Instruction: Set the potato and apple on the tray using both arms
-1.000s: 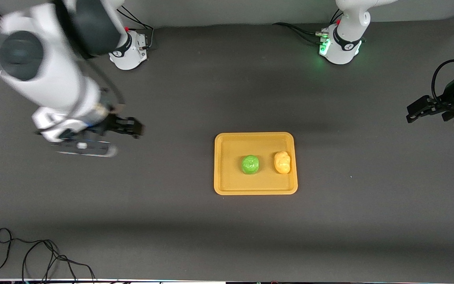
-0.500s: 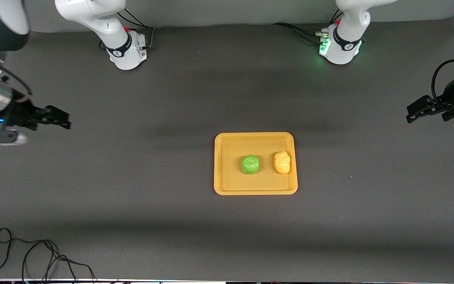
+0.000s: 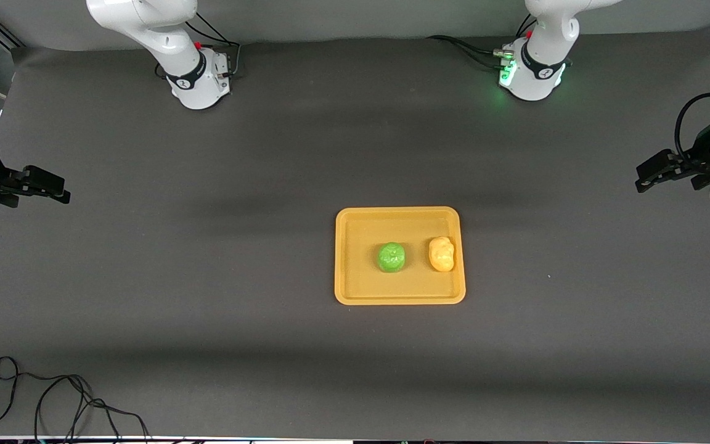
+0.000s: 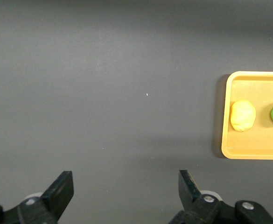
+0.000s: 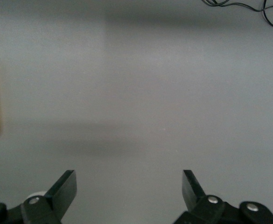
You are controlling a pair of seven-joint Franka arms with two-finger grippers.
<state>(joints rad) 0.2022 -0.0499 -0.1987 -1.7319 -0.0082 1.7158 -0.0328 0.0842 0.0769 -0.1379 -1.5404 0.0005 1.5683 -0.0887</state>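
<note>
Potato point(image 3: 441, 254) and apple point(image 3: 392, 257) rest on tray point(image 3: 355, 290), done; right claw point(image 3: 47, 185) has withdrawn, spread like the waiting left claw point(image 3: 654, 172).

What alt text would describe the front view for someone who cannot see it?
An orange tray on a dark table holds a green apple beside a yellow potato. The left gripper and right gripper hover open over the table's ends.

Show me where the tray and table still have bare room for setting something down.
On the tray, the strip between the apple and the rim toward the right arm's end is bare; the potato crowds the rim toward the left arm's end. The table lies bare around the tray. The open left gripper and right gripper hang near the table's ends.
</note>
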